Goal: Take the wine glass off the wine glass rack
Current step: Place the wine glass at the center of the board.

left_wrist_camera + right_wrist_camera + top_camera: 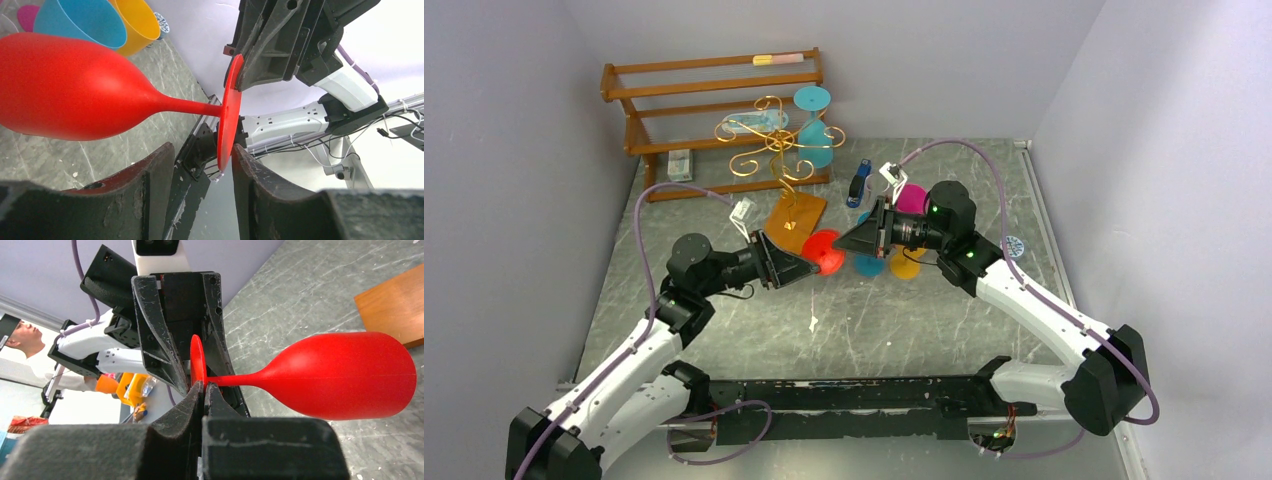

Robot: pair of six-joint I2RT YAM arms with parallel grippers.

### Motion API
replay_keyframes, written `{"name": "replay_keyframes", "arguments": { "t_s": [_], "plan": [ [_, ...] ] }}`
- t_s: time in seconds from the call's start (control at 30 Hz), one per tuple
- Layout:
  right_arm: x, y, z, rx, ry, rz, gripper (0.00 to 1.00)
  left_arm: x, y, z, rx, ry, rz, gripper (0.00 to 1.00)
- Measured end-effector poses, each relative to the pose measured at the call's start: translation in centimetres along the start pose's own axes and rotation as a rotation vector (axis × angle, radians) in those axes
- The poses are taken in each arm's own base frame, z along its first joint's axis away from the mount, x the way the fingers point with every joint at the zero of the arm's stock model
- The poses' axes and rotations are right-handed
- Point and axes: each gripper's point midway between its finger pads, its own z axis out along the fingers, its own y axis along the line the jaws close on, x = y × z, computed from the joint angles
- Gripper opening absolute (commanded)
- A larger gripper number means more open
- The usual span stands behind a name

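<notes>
A red wine glass (827, 251) hangs upside down above the table between my two grippers, bowl (65, 85) down and foot disc (229, 112) up. My right gripper (204, 386) is shut on the rim of that disc, and the bowl (345, 375) points away from it. Around the disc's opposite edge my left gripper (202, 150) stands open; one finger (250, 170) lies against the disc, the other is clear of it. The gold wire wine glass rack (774, 140) stands behind on its wooden base (794, 220), with a teal glass (814, 125) hanging on it.
A brown slatted wooden shelf (714, 90) stands against the back wall behind the rack. Pink (911, 198), teal (869, 263) and yellow (907, 263) glasses stand on the table under the right arm. A small blue object (858, 185) is beside them.
</notes>
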Motion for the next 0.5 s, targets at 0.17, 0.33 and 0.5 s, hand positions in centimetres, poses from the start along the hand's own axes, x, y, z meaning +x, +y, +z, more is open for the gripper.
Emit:
{"name": "replay_keyframes", "arguments": {
  "t_s": [0.17, 0.33, 0.5],
  "plan": [
    [-0.1, 0.0, 0.0, 0.002, -0.008, 0.003, 0.00, -0.2, -0.4, 0.1, 0.019, -0.015, -0.015, 0.52],
    [-0.1, 0.0, 0.0, 0.002, -0.008, 0.003, 0.00, -0.6, -1.0, 0.2, 0.054, -0.038, -0.033, 0.49],
    [-0.1, 0.0, 0.0, 0.003, -0.008, 0.004, 0.00, -0.4, -0.9, 0.6, 0.065, -0.033, -0.055, 0.40]
  ]
}}
